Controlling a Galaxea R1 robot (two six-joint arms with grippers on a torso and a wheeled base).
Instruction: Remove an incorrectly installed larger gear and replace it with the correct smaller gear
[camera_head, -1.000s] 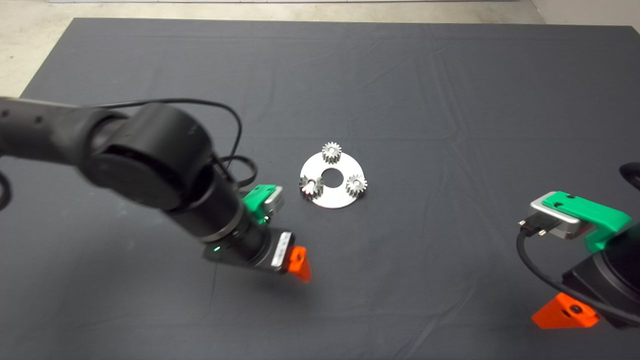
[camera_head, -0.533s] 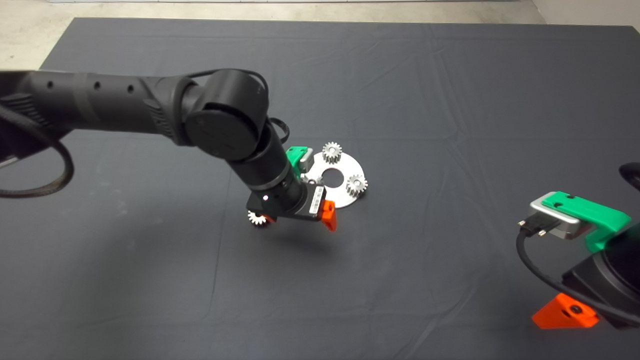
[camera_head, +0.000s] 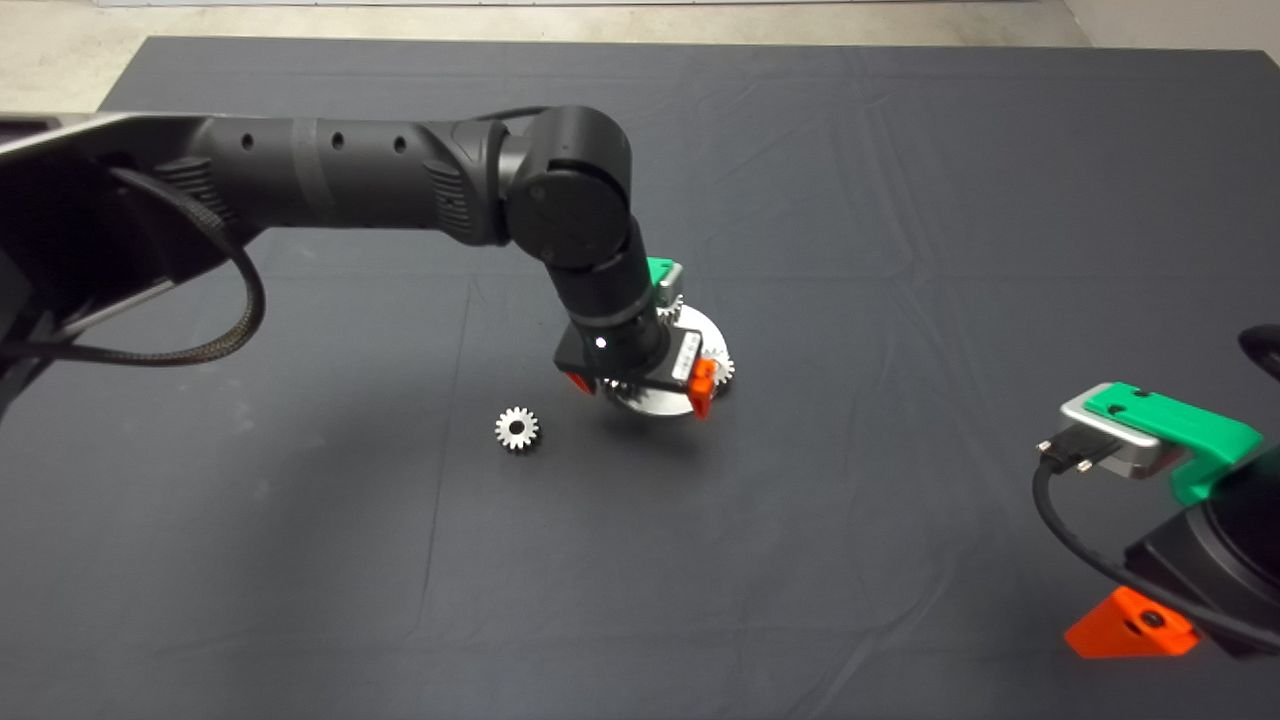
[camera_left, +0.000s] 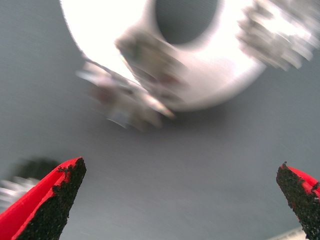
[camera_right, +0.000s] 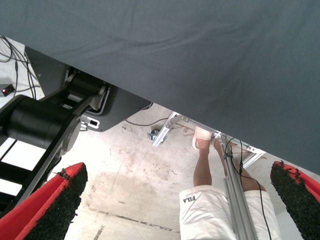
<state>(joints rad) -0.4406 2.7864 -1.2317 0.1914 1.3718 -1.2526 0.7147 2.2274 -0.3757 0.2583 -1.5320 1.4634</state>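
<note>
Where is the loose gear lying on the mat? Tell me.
In the head view, the smaller gear lies flat on the dark mat, left of the round silver plate and the left gripper.

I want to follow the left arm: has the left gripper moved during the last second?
Yes. The left gripper went from the bare mat onto the round plate, passing the smaller gear.

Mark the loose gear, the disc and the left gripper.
Loose gear (camera_head: 517, 428): head view, on its bore.
Disc (camera_left: 210, 65): left wrist view, bare face by the centre hole.
Left gripper (camera_left: 182, 200): left wrist view, midway between fingertips.
</note>
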